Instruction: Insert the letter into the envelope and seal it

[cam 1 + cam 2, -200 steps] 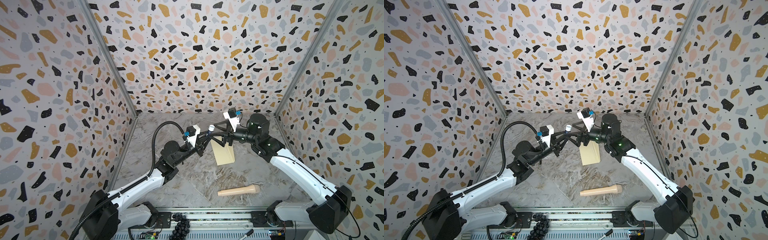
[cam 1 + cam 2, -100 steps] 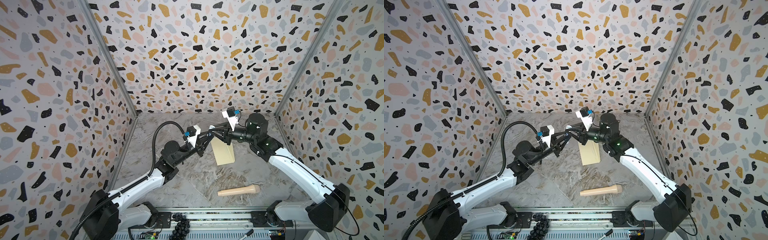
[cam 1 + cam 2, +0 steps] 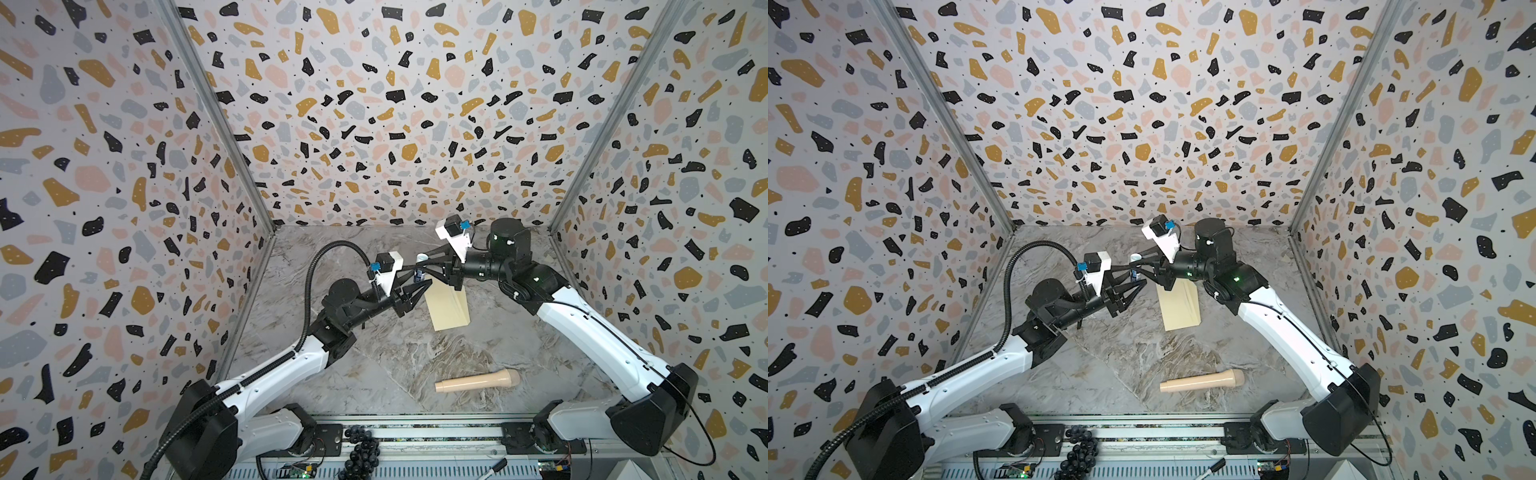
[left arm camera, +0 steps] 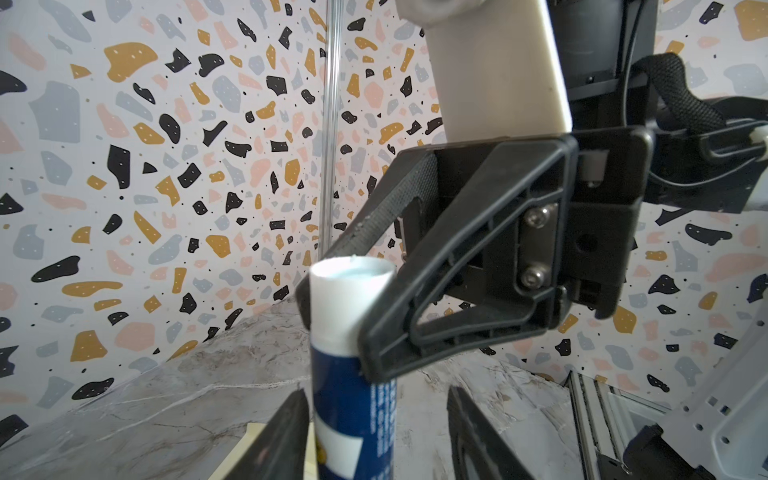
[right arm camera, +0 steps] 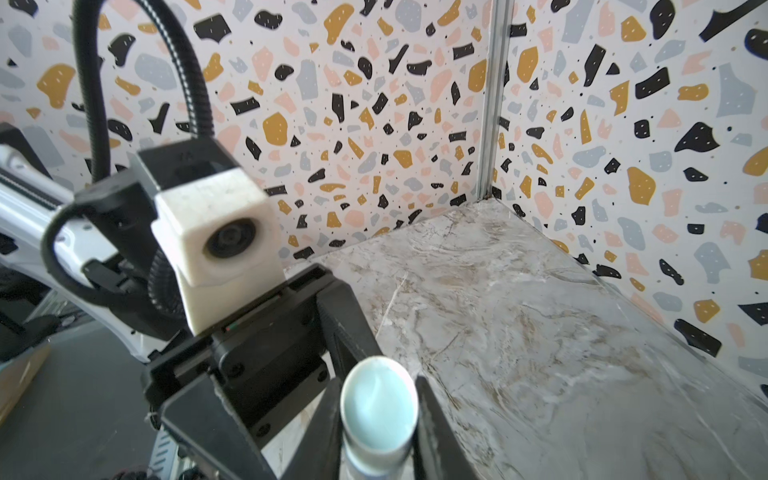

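Over the surface (image 3: 374,353) beside the flat envelope (image 3: 448,307), the glue stick (image 4: 353,374) has just changed hands; the right gripper (image 5: 378,415) now pinches its white top; the left gripper (image 4: 378,436) has spread off the blue barrel; the unseen letter is likely inside; the left gripper taking the stick back looks next.

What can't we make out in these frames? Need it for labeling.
- letter: in no view; whether it is inside the envelope cannot be told.
- envelope's far end and flap: both top views, covered by the right gripper.
- glue stick label: left wrist view, blurred and cut by the frame edge; too small in top views.
- glue stick body: right wrist view, only its tip shows, rest cut off.
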`<state>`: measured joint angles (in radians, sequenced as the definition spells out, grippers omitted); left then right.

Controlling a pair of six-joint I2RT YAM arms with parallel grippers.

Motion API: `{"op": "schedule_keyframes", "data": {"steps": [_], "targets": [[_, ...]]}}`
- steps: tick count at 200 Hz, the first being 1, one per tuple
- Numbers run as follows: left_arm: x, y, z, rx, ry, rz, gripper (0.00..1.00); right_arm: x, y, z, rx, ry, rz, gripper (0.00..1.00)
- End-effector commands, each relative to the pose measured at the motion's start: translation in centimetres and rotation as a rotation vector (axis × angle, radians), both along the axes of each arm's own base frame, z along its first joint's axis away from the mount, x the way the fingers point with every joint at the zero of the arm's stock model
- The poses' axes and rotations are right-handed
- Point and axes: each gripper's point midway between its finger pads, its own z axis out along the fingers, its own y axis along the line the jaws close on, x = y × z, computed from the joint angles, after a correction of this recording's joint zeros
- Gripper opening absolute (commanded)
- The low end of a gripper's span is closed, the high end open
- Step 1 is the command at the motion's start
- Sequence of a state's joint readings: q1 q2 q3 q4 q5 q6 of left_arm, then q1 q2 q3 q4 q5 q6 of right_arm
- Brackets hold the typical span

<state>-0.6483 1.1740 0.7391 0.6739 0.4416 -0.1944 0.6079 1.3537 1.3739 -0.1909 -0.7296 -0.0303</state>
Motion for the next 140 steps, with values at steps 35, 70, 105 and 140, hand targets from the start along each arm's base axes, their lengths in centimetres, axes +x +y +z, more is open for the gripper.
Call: {"op": "schedule_keyframes", "data": {"steps": [35, 70, 105, 140], "targets": [[-1.0, 0.7, 1.7, 0.008, -0.042, -0.13, 0.54, -2.1, -0.6, 0.0, -0.072, -0.07, 0.124, 0.05], [-1.5, 0.1, 1.0, 0.053, -0.043, -0.182, 0.53, -2.2, -0.5, 0.2, -0.062, -0.068, 0.147, 0.05], [-1.6, -0.2, 0.7, 0.063, -0.039, -0.209, 0.51, -2.1, -0.2, 0.2, -0.058, -0.061, 0.161, 0.05], [-1.3, -0.5, 0.5, 0.07, -0.023, -0.217, 0.43, -1.9, 0.0, -0.1, -0.06, -0.05, 0.171, 0.05]]}}
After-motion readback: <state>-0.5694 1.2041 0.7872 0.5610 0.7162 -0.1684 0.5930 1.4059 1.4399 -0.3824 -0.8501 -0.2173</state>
